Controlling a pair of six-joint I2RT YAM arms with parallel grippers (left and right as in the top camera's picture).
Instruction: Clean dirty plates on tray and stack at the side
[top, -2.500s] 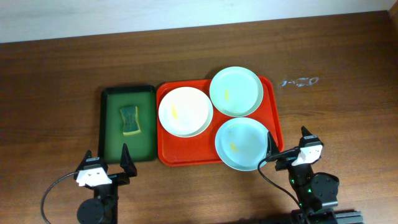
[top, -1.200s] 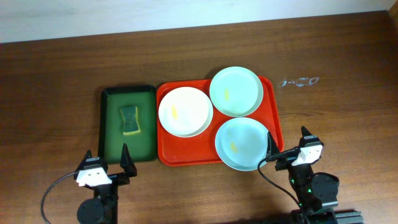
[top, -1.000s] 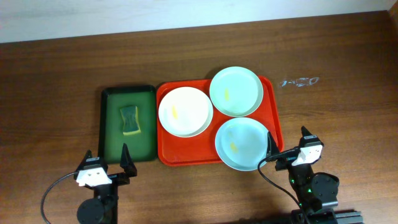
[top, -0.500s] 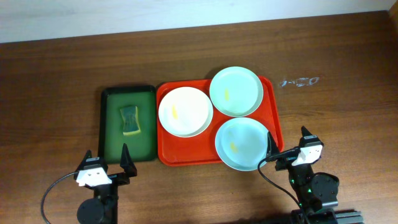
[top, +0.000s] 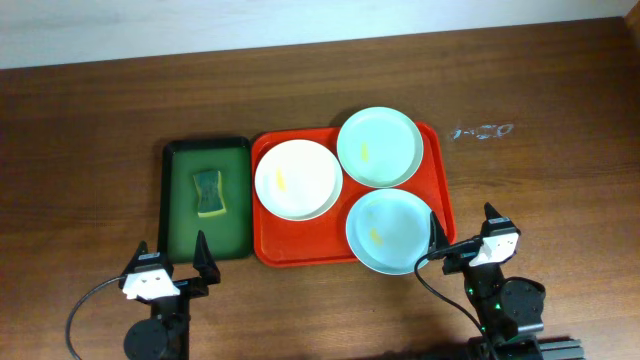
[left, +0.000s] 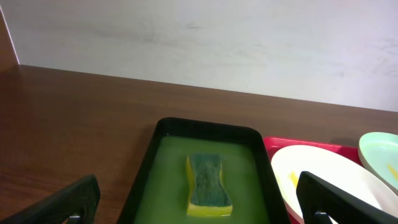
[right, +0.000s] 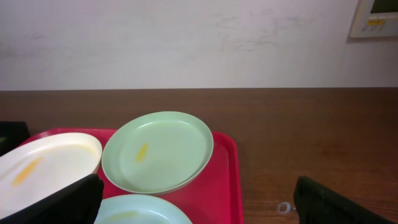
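left gripper (top: 170, 251), right gripper (top: 462, 228): jaws wide apart, empty. three smeared plates (top: 296, 179) on red tray (top: 290, 245). sponge (top: 208, 192) in green tray (top: 166, 200) dead ahead of left gripper, long axis pointing away; left arm nearer.
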